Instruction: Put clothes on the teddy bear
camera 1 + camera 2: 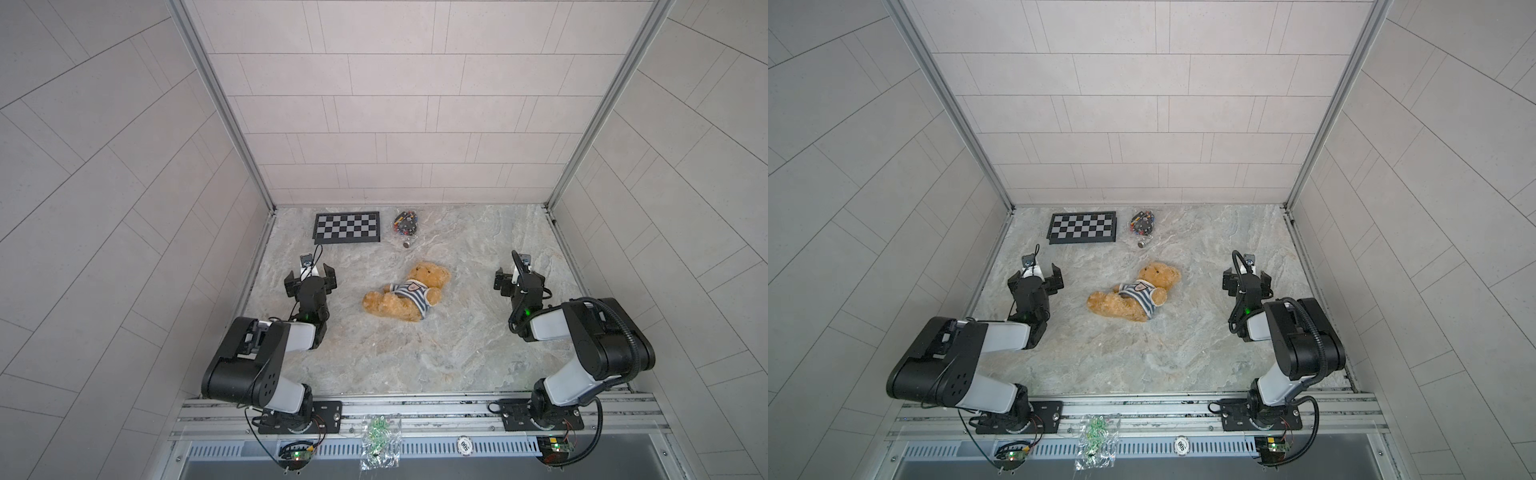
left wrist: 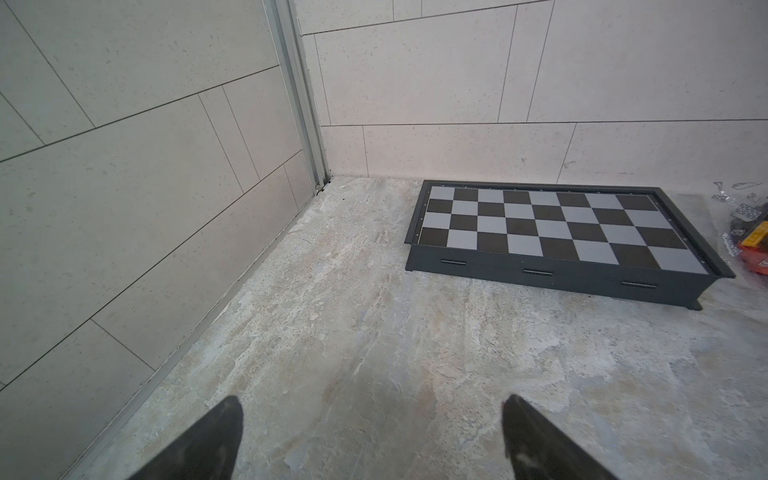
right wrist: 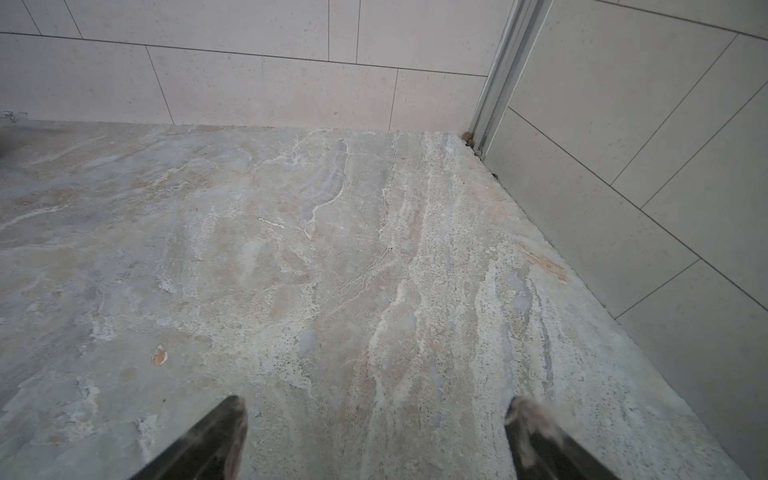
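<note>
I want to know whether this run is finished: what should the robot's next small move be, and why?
Probably no new reach: leave both arms parked at the sides. In both top views the teddy bear lies on its back with the striped shirt over its torso and a paw out at each side. The left gripper and right gripper are open, empty and well clear of the bear.

You have one bear (image 1: pixel 430 275), one shirt (image 1: pixel 411 293), one chessboard (image 1: pixel 347 227), one token (image 1: pixel 463 444), two bags, namely back bag (image 1: pixel 405 226) and front bag (image 1: pixel 380 442), and two grippers, namely left gripper (image 2: pixel 372 415) and right gripper (image 3: pixel 376 413).
</note>
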`<state>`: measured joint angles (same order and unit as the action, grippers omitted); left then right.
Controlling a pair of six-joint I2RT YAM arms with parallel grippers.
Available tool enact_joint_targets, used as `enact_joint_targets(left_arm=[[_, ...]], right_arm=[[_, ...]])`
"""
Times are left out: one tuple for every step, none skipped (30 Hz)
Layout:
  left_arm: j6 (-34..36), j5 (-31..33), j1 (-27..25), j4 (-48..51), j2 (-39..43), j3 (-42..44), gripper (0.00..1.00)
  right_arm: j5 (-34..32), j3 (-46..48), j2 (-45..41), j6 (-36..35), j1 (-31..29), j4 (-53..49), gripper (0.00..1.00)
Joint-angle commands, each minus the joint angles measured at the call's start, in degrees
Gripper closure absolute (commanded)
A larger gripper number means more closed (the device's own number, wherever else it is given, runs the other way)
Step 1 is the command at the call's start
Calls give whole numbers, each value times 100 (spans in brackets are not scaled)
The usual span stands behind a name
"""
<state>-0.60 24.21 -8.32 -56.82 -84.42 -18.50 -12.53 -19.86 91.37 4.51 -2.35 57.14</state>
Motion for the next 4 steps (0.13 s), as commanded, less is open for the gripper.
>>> enact_joint_targets(left_arm=[[-58,-23,21,0,-1,-110,0],[-59,-22,20,-17,10,-94,0],[-49,-37,18,-48,21,-76,0],[-54,-30,21,-53,23,-67,0]], right_arm=[[-109,-18,-61,-89,-33,24,0],[-109,-18,-58,-96,-33,23,1],[-110,-18,-63,-87,-35,25,0],[-109,-19,-66,-85,-36,31,0]])
